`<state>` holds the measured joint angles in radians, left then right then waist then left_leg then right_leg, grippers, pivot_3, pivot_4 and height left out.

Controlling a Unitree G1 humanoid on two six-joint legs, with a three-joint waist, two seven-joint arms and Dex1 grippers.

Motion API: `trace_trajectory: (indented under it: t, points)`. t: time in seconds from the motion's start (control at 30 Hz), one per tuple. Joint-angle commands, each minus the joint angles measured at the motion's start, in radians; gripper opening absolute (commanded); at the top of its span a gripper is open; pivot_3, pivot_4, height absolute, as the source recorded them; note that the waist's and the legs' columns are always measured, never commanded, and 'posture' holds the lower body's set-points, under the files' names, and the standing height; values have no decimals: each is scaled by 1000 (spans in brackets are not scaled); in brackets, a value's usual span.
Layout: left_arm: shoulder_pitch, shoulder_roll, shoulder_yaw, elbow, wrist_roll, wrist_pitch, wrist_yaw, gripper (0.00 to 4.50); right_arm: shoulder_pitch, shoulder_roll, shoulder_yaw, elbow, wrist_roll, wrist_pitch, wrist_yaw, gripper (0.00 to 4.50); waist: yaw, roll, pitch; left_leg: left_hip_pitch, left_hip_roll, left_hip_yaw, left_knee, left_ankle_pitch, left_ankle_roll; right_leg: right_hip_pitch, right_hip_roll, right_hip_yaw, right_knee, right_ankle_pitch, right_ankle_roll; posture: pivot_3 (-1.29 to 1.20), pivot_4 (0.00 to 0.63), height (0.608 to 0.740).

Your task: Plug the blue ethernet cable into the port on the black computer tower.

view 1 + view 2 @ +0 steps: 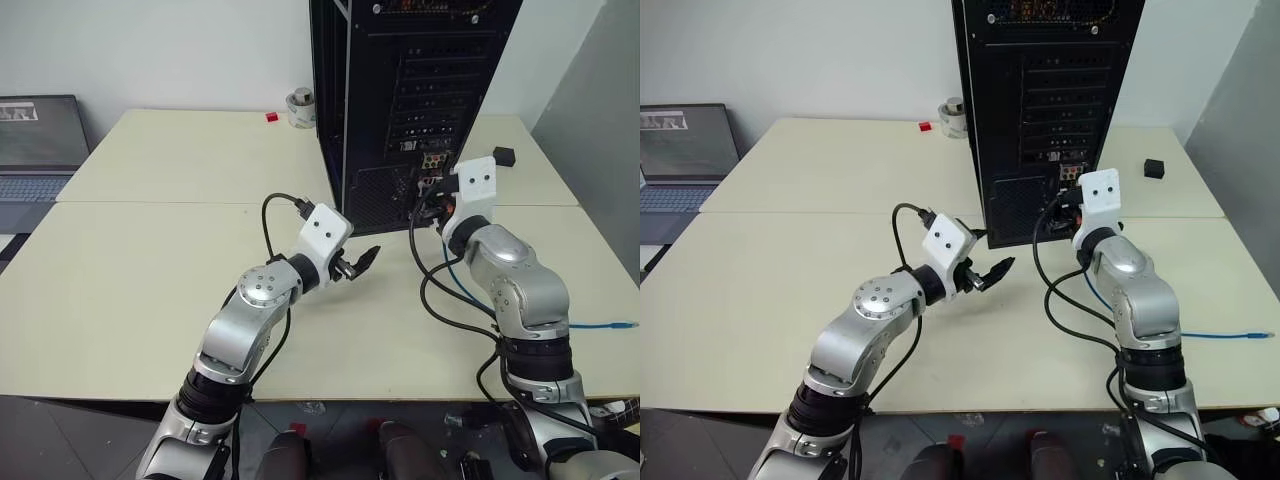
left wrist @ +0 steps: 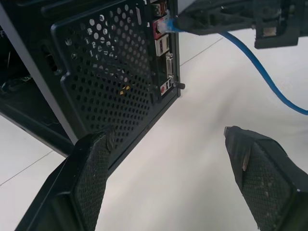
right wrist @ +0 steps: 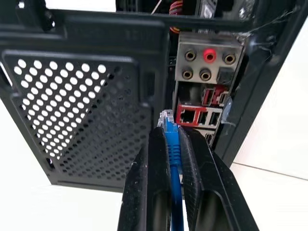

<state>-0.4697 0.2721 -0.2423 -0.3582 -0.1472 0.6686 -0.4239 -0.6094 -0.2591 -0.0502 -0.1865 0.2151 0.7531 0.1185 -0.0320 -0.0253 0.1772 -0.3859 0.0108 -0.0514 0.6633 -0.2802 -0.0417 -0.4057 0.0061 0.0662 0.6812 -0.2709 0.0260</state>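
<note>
Pinching blue ethernet cable [image 3: 170, 139] (plug forward): right end effector [image 3: 171, 137].

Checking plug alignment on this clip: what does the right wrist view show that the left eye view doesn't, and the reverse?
Right wrist view: the clear plug pinched between the right gripper fingers, just short of the red-framed port, with audio jacks above.

Left eye view: the open left gripper hanging empty, a laptop, a small black cube, tape roll.

Both: the black computer tower, the blue ethernet cable.
</note>
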Motion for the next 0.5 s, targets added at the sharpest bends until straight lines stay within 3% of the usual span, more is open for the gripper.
trace_trajectory:
  t: [0.03, 0.5]
  points:
    - [-14, -11, -1, -57, -7, -14, -4, 3854, -31, 6, -27, -4, -8, -18, -14, 29, 0, 0, 0, 0, 0, 0, 0, 0, 0, 0, 0, 0, 0, 0, 0, 0, 150, 740]
    - [-3, -9, 1, -76, -29, -25, -44, 3854, -40, 17, -28, 32, -14, -43, -15, 29, 0, 0, 0, 0, 0, 0, 0, 0, 0, 0, 0, 0, 0, 0, 0, 0, 150, 740]
